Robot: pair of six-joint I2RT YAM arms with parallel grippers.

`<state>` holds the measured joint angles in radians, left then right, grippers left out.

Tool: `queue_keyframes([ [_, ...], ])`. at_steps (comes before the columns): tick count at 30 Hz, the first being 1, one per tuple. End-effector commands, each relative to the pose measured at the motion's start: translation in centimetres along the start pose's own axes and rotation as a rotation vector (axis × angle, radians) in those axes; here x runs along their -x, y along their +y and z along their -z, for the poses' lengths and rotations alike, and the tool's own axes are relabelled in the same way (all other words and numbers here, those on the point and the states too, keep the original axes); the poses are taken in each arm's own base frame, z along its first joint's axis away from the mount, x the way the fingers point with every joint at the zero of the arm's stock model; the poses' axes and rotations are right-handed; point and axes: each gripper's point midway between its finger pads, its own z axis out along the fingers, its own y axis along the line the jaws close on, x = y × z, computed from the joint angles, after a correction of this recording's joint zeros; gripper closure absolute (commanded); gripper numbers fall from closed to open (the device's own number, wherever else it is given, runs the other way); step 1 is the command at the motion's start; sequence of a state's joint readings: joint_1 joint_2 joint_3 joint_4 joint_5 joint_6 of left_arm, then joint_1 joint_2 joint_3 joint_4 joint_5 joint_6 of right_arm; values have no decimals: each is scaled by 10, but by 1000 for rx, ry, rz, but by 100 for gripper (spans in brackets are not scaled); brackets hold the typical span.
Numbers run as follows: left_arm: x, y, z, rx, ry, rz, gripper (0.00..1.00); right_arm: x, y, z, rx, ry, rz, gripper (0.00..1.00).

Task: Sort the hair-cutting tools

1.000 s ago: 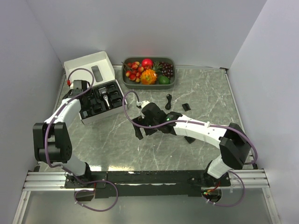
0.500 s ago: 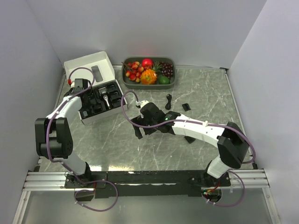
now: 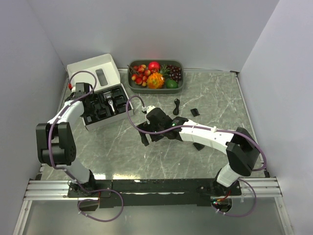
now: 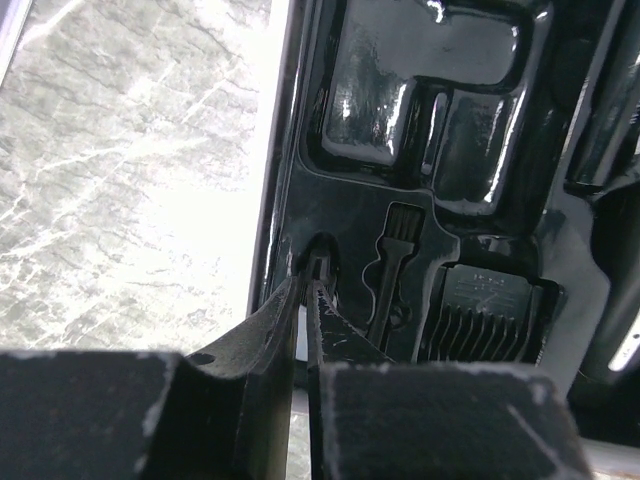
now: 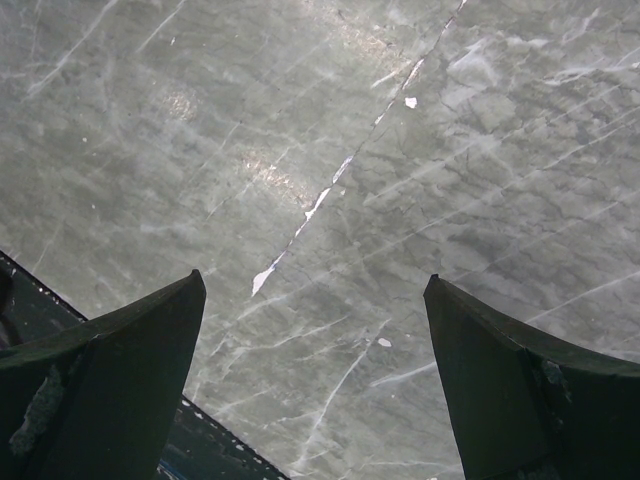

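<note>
The white box [image 3: 90, 68] at the far left holds a black moulded insert [image 3: 105, 110] with a slim black-and-silver clipper [image 3: 112, 105] and comb guards. My left gripper [image 3: 83, 98] is shut, its tips [image 4: 308, 268] in a notch at the insert's left edge, beside a small brush [image 4: 390, 272] and a comb guard [image 4: 485, 312]. My right gripper [image 3: 145, 133] is open and empty over bare marble [image 5: 314, 283]. A black pear-shaped piece [image 3: 176, 104] and a small black part [image 3: 194, 112] lie loose on the table.
A grey tray [image 3: 156, 90] of colourful fruit stands at the back centre. Another dark piece [image 3: 199, 146] lies under the right forearm. White walls close in the table on three sides. The box lid lies open behind the insert.
My left gripper has shifted slightly toward the far left edge of the box. The right arm has hardly moved.
</note>
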<state>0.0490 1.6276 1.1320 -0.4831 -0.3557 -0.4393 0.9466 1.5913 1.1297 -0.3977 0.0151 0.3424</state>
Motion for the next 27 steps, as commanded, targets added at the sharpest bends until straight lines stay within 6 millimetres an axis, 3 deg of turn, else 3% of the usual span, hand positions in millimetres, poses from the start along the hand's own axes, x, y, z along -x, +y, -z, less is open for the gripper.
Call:
queue_keyframes([
  [1,2,-1,-6,3,-3,10,86,19,8,4,6,-44,20,0],
  [17,-22,8,-26,62,56,-26,87,19,5,7,-11,-50,21,0],
  [27,10,-4,10,-44,-35,46,82,20,3,7,-20,-56,19,0],
])
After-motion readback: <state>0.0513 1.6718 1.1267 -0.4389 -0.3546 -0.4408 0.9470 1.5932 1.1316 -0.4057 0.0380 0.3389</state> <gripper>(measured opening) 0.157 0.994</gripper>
